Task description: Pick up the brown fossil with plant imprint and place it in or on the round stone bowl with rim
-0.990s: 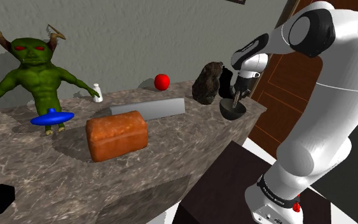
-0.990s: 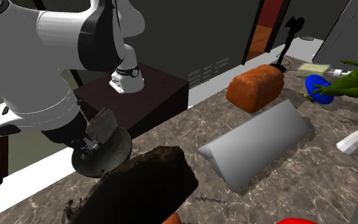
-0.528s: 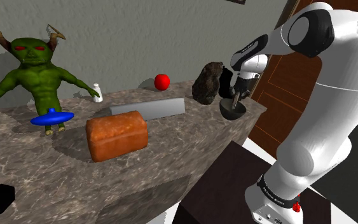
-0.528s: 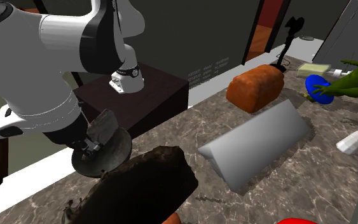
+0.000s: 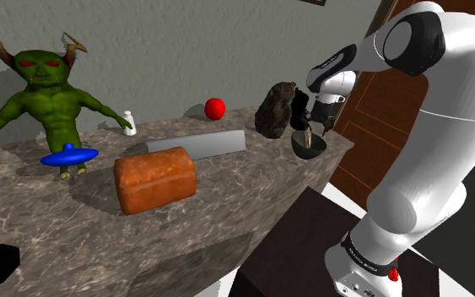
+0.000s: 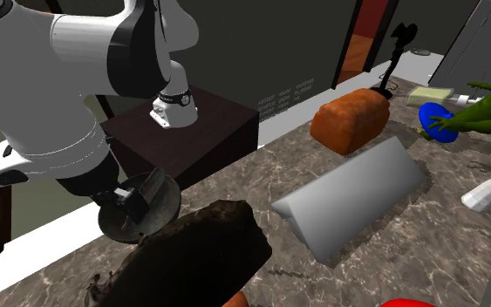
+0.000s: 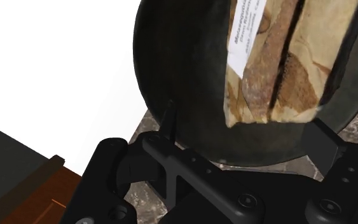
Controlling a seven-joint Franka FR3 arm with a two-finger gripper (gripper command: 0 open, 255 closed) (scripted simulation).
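Fossil [image 7: 269,70] just slipped from gripper [image 7: 244,127] into stone bowl [image 7: 177,57]; fingers [image 7: 169,124] now spread, touching nothing. Placement looks done, retreat next.

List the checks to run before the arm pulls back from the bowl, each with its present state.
1. Fossil lies inside the bowl: ok.
2. Gripper open, fingers apart and off the fossil: ok.
3. Bowl well back from the counter edge: not ok, it sits right at the edge.
4. Dark rock apart from the gripper: ok.
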